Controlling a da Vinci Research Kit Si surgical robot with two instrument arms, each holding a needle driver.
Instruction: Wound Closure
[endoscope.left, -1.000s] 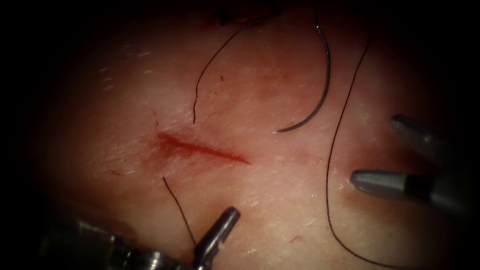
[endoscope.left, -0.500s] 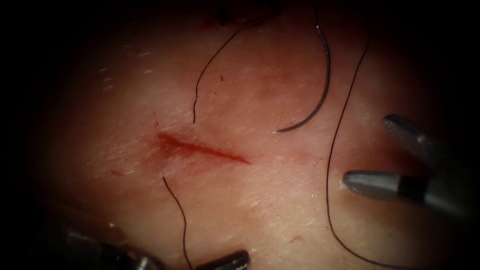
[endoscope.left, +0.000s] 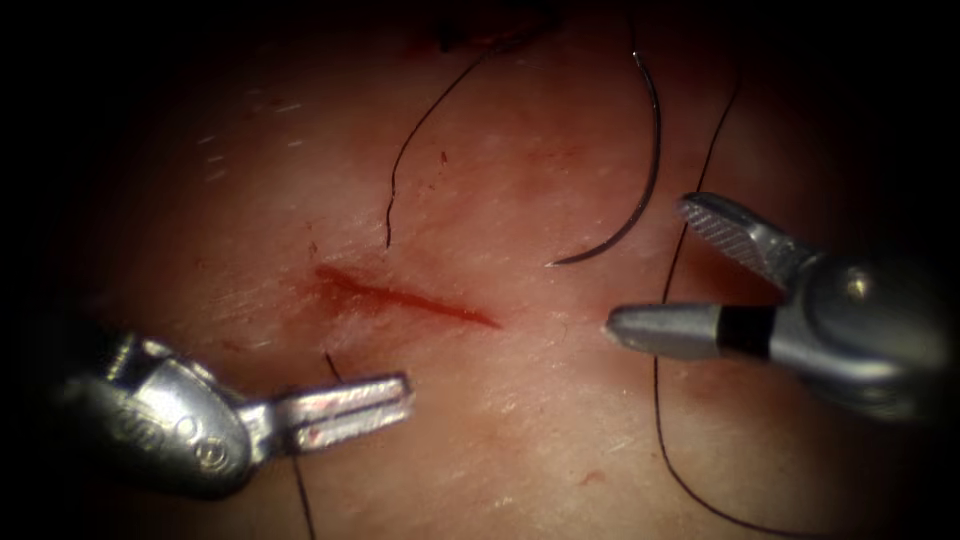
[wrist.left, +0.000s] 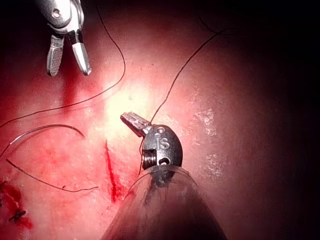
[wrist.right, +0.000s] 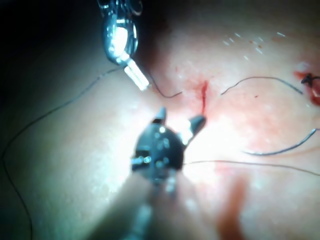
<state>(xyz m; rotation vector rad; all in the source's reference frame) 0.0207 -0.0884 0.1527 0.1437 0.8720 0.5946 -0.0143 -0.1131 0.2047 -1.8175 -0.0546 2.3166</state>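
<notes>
The curved steel needle (endoscope.left: 640, 190) is seen lying free on the tissue (endoscope.left: 520, 400), right of the cut (endoscope.left: 405, 297) and not in it; dark thread (endoscope.left: 662, 330) trails from it. The right tool (endoscope.left: 650, 268) is held beside it with ridged jaws spread wide, empty. The left tool (endoscope.left: 400, 395), jaws pressed together on the dark thread, lies below the cut over a short thread end (endoscope.left: 330, 365). The tissue is pale, glistening and smeared with red fluid (endoscope.left: 340, 285).

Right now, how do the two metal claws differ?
The right claw gapes wide open; the left claw is pressed shut. The right claw sits right of the cut, near the needle lying free on the tissue; the left claw sits below the cut. The right claw holds nothing; the left holds the thread.
</notes>
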